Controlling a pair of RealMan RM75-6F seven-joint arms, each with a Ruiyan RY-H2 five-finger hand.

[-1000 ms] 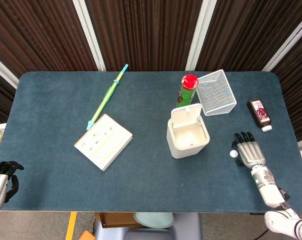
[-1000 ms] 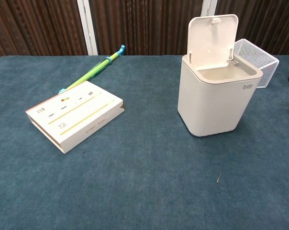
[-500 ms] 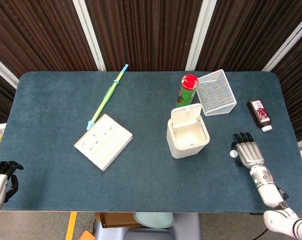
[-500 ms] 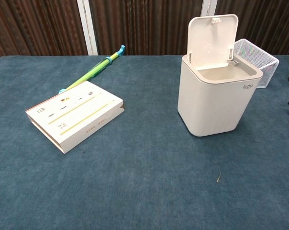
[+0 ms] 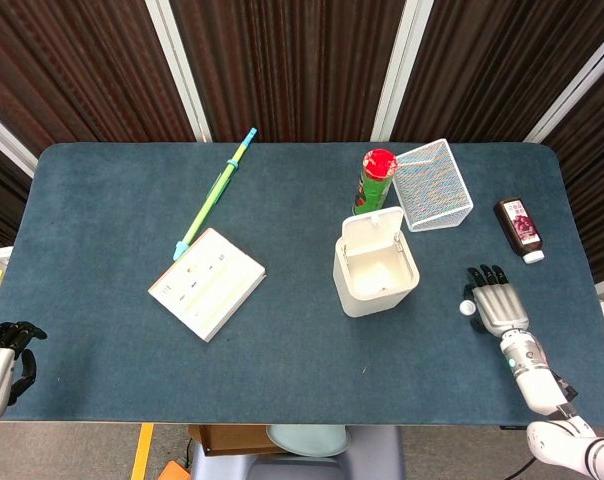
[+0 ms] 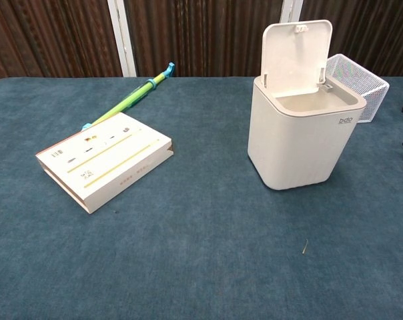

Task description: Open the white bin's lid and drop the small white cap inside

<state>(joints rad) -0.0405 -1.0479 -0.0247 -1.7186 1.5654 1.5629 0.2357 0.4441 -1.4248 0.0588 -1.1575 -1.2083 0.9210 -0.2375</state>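
1. I saw the white bin (image 5: 376,275) at centre right, its lid (image 6: 293,52) standing open.
2. My right hand (image 5: 496,301) lay flat at lower right, fingers spread, holding nothing; the small white cap (image 5: 466,308) touched its thumb side.
3. My left hand (image 5: 4,352) sat at lower left, fingers curled, empty.

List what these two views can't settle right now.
- Right robot hand and small white cap: head view too small to tell touching or held; chest view's right edge cuts both off.
- Left robot hand: head view's left edge crops it; finger state unclear.
- White bin floor: hidden by its front wall in chest view; lid stands open.
- Brown bottle label: too small to read.
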